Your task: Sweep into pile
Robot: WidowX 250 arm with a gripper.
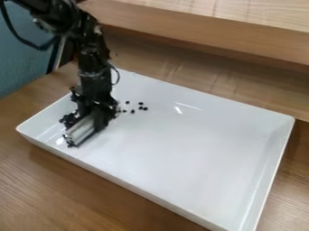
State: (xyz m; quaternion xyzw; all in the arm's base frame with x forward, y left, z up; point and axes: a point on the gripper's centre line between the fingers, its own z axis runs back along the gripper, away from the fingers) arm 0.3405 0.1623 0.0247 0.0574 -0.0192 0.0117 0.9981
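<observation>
Black bits [140,108], at least six, are lying beside the gripper [89,116], one silvery piece [80,131] at its end. Opening, hold? Can't tell!

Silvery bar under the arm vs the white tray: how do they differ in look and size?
Colour: the bar is grey with lighter and darker bands; the tray is plain glossy white.
Size: the bar is small and narrow, while the tray is many times wider and longer.
Form: the bar is a straight strip; the tray is a shallow rectangle with raised walls.
Shared: both are pale and longer than wide.
</observation>
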